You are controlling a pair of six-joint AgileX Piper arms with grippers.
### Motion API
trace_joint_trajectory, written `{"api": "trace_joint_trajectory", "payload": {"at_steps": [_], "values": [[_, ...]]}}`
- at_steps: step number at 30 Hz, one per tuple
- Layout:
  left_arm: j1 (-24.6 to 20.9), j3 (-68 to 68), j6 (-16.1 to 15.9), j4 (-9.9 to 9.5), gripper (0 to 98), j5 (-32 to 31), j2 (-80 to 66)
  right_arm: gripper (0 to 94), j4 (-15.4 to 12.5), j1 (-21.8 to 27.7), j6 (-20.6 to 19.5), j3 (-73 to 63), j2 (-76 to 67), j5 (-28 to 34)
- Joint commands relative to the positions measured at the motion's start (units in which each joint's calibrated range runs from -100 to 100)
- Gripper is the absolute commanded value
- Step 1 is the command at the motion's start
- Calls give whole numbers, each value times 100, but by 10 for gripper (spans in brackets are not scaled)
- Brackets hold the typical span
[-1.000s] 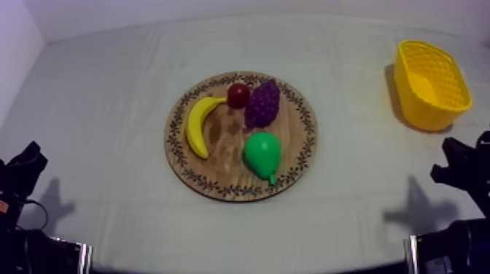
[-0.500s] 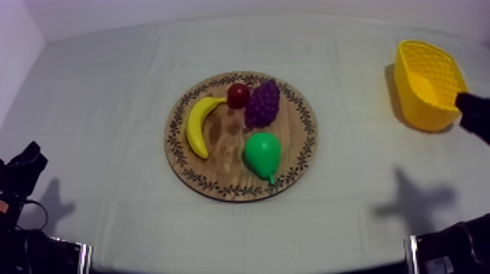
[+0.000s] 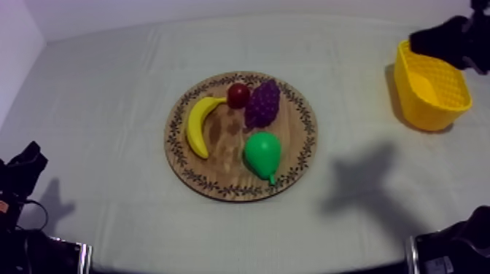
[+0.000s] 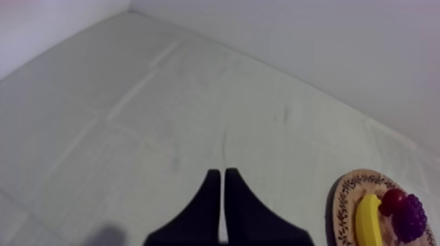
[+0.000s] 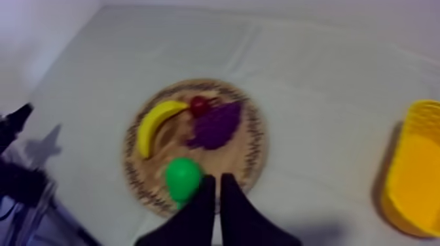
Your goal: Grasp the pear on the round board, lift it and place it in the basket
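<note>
The green pear (image 3: 262, 153) lies on the near right part of the round wooden board (image 3: 219, 138), stem toward the front. Beside it on the board are a banana (image 3: 197, 125), a small red fruit (image 3: 238, 95) and purple grapes (image 3: 262, 103). The yellow basket (image 3: 430, 84) stands at the far right. My right gripper (image 3: 418, 38) hangs high over the basket's far left rim; in the right wrist view its fingers (image 5: 217, 180) lie together, shut on nothing, with the pear (image 5: 183, 178) just beside their tips. My left gripper (image 3: 26, 162) rests low at the left, shut (image 4: 219, 178).
The basket (image 5: 416, 176) looks empty. The right arm's shadow (image 3: 361, 182) falls on the cloth between board and basket. A wall borders the table at the far left. The left arm's body (image 5: 13, 127) shows off to the left of the board.
My right arm has risen from its resting place at the lower right, up past the basket to the upper right. Its shadow has slid left toward the board. The fruit and the left arm stayed put.
</note>
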Motion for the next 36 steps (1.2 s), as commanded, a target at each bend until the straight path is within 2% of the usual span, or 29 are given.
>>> {"api": "trace_joint_trajectory", "payload": {"at_steps": [1, 4, 8, 14, 17, 21, 27, 32, 36], "values": [[-2, 2, 0, 0, 1, 5, 2, 6, -309, -287, 221, -85, 304, -39], [-2, 2, 1, 0, 1, 5, 2, 6, -564, -432, 344, -33, 561, -166], [-2, 2, 0, 0, 1, 5, 2, 6, -712, -712, 378, 103, 976, -383], [-2, 2, 0, 0, 1, 5, 2, 7, -836, -1027, 439, 445, 1528, -866], [-2, 2, 0, 0, 1, 5, 2, 39, -791, -1060, 448, 630, 1723, -1111], [-2, 2, 0, 0, 1, 5, 2, 151, -624, -1068, 360, 845, 1898, -1318], [-2, 2, 0, 0, 1, 5, 2, 396, -378, -1077, 189, 1092, 2012, -1483], [-2, 2, 0, 0, 1, 5, 2, 602, -344, -1027, 110, 1278, 2043, -1541], [-2, 2, 0, 0, 1, 5, 2, 704, -338, -981, 6, 1368, 2055, -1545]]}}
